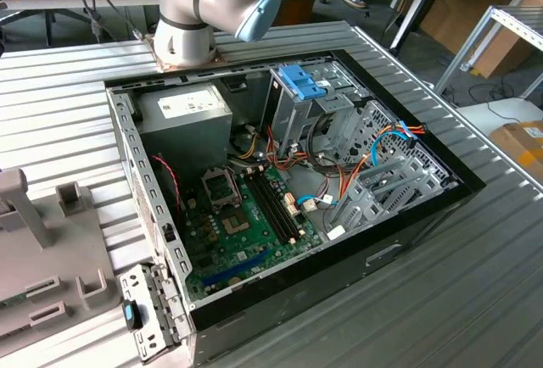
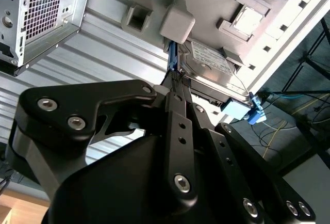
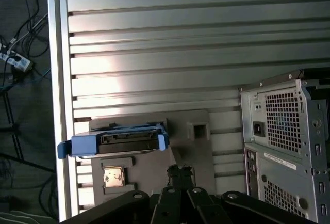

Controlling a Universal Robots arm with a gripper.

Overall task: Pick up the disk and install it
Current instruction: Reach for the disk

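The disk (image 3: 116, 142) stands on its edge in a grey fixture (image 3: 191, 146) near the table's edge, its bright blue carrier frame facing the first wrist view. In the second wrist view the disk's (image 2: 209, 64) grey metal body shows, with a blue corner of the frame sticking out. My gripper (image 3: 180, 171) hovers well above the fixture, apart from the disk. Its black fingers (image 2: 175, 87) are shut together with nothing between them.
An open computer case (image 1: 462, 186) sits mid-table with the motherboard, cables and a metal drive cage (image 1: 293, 114) topped by a ribbed blue plastic tab (image 1: 301, 82). The case's rear panel (image 3: 283, 131) stands beside the fixture (image 1: 51, 249). The ribbed metal table (image 3: 180, 53) ends just past the disk.
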